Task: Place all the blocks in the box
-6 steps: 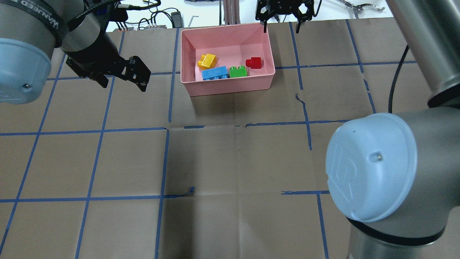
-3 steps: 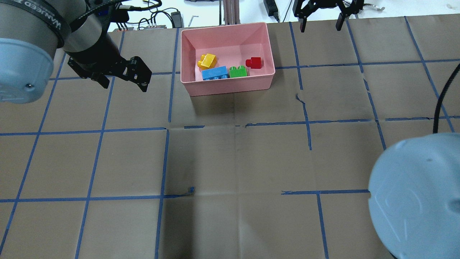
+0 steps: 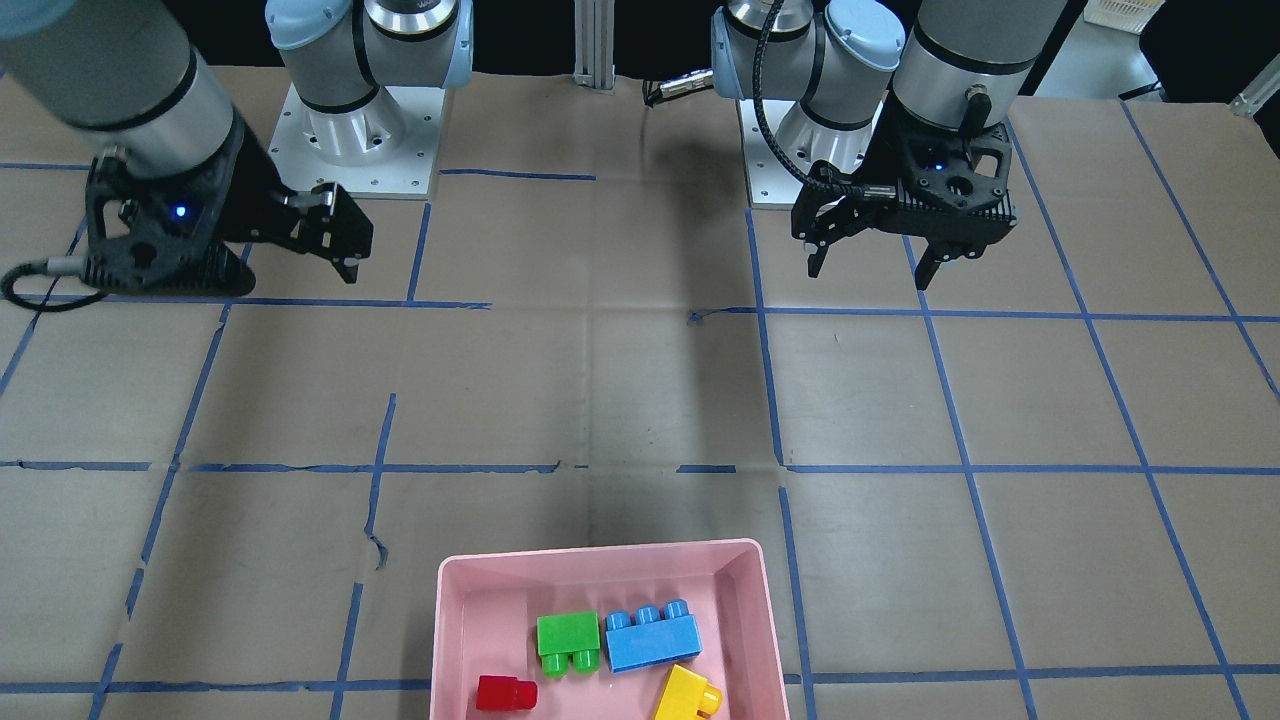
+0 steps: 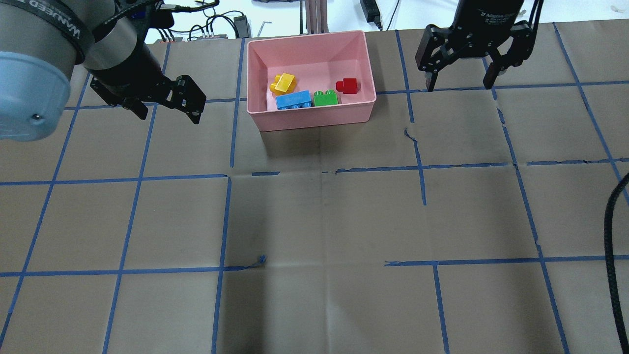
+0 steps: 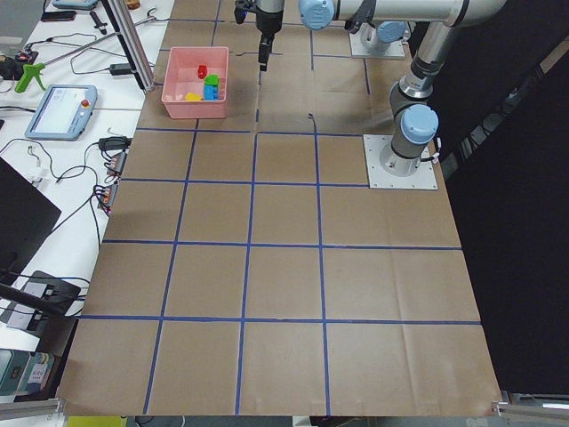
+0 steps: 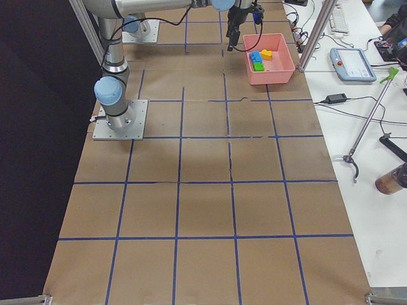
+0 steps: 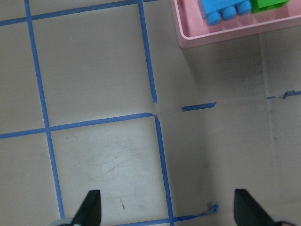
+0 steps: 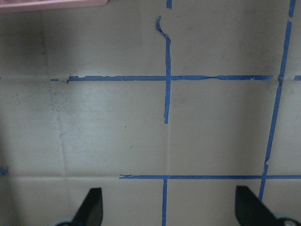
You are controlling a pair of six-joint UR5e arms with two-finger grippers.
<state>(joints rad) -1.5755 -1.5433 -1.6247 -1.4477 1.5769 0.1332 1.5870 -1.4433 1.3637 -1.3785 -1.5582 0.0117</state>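
Observation:
The pink box (image 4: 314, 118) stands on the table at the far middle. In it lie the yellow block (image 4: 283, 83), the blue block (image 4: 294, 100), the green block (image 4: 326, 98) and the red block (image 4: 348, 86). My left gripper (image 4: 171, 118) is open and empty, raised left of the box. My right gripper (image 4: 459, 87) is open and empty, raised right of the box. In the front-facing view the box (image 3: 600, 552) is at the bottom and my left gripper (image 3: 867, 278) hangs at the right. The left wrist view shows a corner of the box (image 7: 221, 40) with the blue and green blocks.
The table is brown paper with a grid of blue tape lines (image 4: 226, 221). Cables and tools lie beyond the far edge (image 4: 211, 22). My right arm's black cable (image 4: 614, 211) hangs at the right edge. A pendant (image 5: 60, 109) lies on the side bench.
My right gripper has moved from above the box's far right corner to the right and nearer, and its elbow has left the overhead view. The left arm and blocks have not moved.

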